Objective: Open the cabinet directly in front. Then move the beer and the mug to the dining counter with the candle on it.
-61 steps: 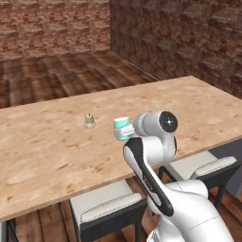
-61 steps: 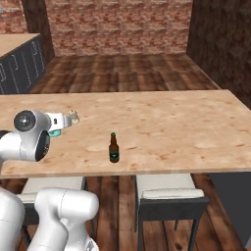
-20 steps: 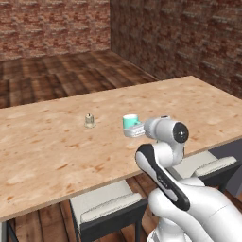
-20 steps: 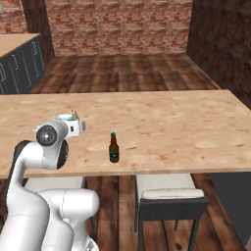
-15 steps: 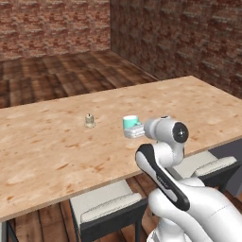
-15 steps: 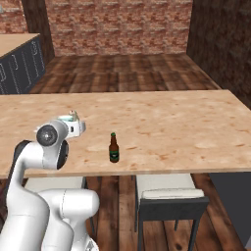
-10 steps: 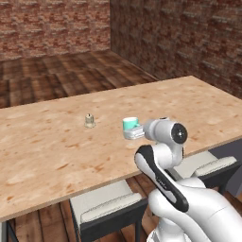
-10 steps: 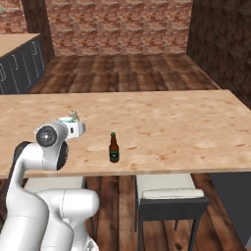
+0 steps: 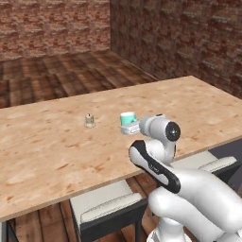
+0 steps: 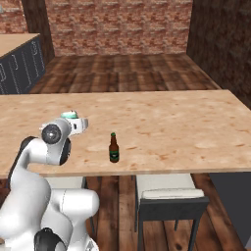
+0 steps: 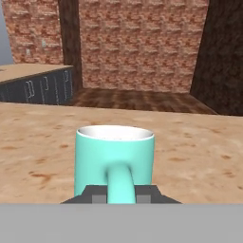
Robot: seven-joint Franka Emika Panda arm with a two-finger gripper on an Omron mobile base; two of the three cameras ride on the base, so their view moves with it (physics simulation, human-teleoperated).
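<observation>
Nearest to us in the hand view, our gripper is pinching the loop handle of the mug, a dark finger tip on either side of it at the bottom of the picture. The mug is held upright above the counter, its handle turned toward us and its white inside just visible at the rim.

From the left base view we see our arm reaching over the near edge of the counter, with the mug at its end, well in from the edge. Left of the mug, a little apart, stands the candle. Two stools are tucked under the near edge.

From the right base view the mug peeks out just behind our wrist. The beer stands upright to the right of the arm, close to the near edge of the counter and well apart from the mug.

Beyond the counter lie a dark wood floor and brick walls. At the far left a grey unit with a wood top stands against the wall.
</observation>
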